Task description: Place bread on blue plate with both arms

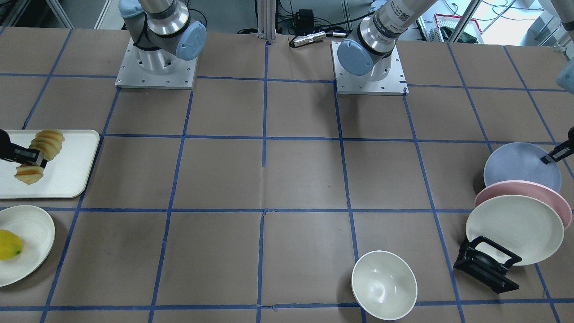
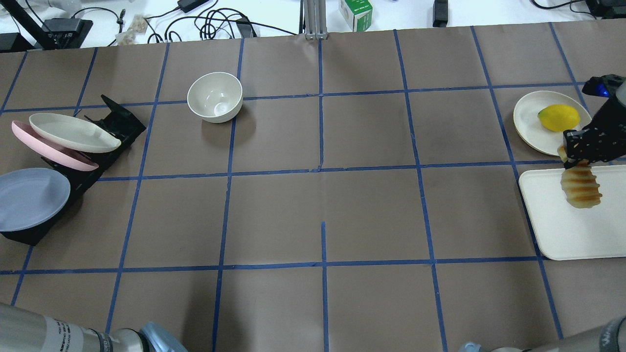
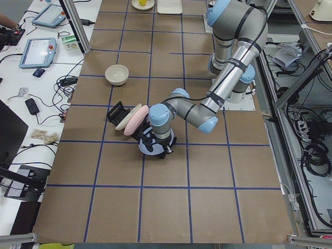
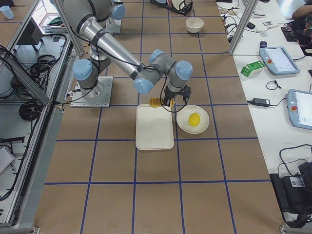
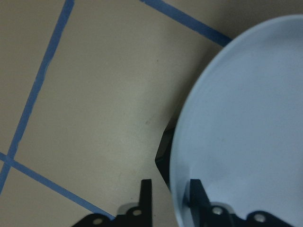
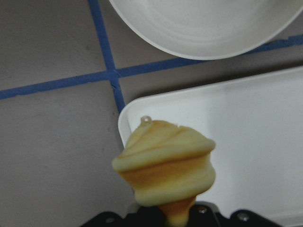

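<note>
The bread (image 1: 41, 149), a ridged orange-yellow loaf, hangs above the white tray (image 1: 67, 179) at the table's right end, with my right gripper (image 1: 28, 157) shut across its middle. In the right wrist view the bread (image 6: 165, 163) points away from the camera over the tray's corner (image 6: 255, 132). The blue plate (image 1: 520, 168) leans at the end of a black rack at the left end. My left gripper (image 5: 171, 196) has one finger on each side of the blue plate's (image 5: 246, 132) rim, the fingers close together on it.
A pink plate (image 1: 493, 190) and a cream plate (image 1: 515, 229) stand in the same black rack (image 1: 486, 264). A white bowl (image 1: 384, 285) sits near the far edge. A yellow fruit (image 1: 9, 244) lies on a cream plate (image 1: 33, 229) beside the tray.
</note>
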Motion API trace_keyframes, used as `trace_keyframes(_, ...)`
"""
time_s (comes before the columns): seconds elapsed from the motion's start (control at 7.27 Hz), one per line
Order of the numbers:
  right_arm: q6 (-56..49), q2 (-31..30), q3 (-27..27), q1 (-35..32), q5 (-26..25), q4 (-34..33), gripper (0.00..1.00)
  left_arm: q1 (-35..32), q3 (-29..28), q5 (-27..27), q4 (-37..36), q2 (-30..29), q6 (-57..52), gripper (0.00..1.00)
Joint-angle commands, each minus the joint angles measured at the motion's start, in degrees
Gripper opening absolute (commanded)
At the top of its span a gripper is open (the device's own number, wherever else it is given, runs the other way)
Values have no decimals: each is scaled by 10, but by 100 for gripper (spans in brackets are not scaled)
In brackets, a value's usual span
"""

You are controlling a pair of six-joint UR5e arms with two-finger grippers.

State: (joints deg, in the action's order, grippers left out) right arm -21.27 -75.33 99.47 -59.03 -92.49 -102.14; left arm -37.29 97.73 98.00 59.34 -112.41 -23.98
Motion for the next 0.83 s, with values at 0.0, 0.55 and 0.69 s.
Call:
trace_keyframes(0.0,51,-6,-30,-73,-1,12,0,-2,-11,0,8,0,0,1)
trace_keyframes(0.55,124,-28,-29,-126,5,34,0,-8,-41,28,93,39,-18,0)
trace_keyframes(0.69,143,-28,-30,-137,5,35,0,-10,-71,37,185,62,-25,0)
